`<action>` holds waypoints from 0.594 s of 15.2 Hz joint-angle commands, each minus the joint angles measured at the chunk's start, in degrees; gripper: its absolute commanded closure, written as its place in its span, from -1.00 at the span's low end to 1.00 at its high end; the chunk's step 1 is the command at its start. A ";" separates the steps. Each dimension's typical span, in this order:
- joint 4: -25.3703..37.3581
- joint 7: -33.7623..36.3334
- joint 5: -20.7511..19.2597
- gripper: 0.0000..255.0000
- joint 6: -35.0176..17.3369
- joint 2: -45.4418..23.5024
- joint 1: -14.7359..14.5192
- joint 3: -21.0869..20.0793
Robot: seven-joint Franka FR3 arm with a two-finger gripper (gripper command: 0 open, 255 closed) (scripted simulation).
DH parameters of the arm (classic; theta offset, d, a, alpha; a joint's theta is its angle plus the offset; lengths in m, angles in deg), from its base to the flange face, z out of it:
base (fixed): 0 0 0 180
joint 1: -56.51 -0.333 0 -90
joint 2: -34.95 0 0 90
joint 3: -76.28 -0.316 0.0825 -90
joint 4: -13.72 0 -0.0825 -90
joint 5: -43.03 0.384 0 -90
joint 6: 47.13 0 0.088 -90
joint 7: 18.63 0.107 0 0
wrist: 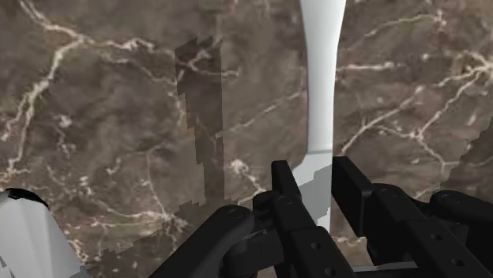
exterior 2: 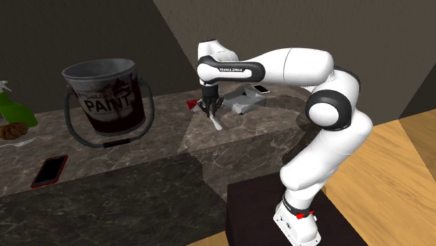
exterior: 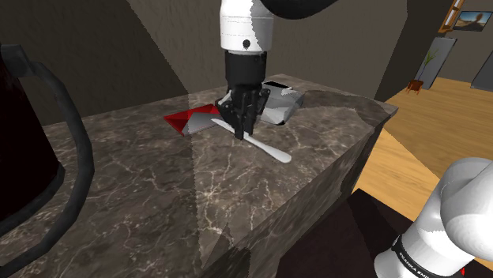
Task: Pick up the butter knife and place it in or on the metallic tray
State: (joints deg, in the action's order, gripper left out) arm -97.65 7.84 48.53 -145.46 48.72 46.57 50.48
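Your fingers (wrist: 283,185) pinch the white butter knife (wrist: 320,79) across its width near its middle | its length runs straight ahead along the worktop (wrist: 118,118).

Pretty sure I'm driving this one inside somebody's house, in some open living area with a bar-style counter. The tabletop (exterior: 158,205) is dark veined marble on a chunky block. Past it I see a warm wooden floor (exterior: 427,170) running off to a potted plant (exterior: 433,57), a small wooden thing that might be a chair (exterior: 414,84), and a framed picture (exterior: 476,19) up on the wall. There's ordinary household clutter on the marble too: a paint bucket (exterior 2: 105,94), a red-edged phone (exterior 2: 49,171) and a green bottle (exterior 2: 14,110). The walls are plain and dark.
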 commanded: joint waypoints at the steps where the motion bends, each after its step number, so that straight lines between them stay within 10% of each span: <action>1: 1.60 0.14 -0.07 1.00 1.51 -0.12 0.01 0.00; 9: 8.85 0.53 -0.60 1.00 7.73 -1.22 0.24 0.09</action>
State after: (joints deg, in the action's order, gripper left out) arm -89.71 8.46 48.05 -138.47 47.72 46.72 50.48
